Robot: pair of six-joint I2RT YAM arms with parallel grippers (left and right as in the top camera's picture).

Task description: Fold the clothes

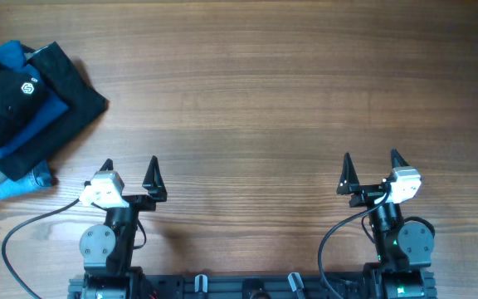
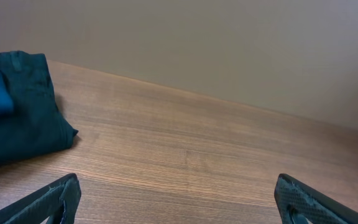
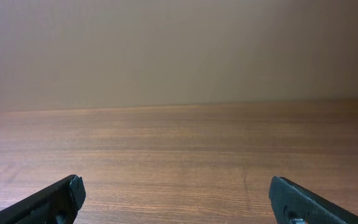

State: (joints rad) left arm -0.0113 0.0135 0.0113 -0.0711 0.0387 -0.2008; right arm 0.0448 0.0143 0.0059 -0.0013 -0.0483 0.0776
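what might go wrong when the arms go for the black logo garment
1. The soft black garment with the white hexagon logo lies atop a bright blue folded garment and a plain black cloth; the open left gripper may drag those along.
2. The pile sits at the far left, well away from the open right gripper, so a two-handed pickup looks awkward.

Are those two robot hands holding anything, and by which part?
Nothing is held. The left hand and the right hand are both open and empty; the soft black garment with the white logo lies apart from them, untouched.
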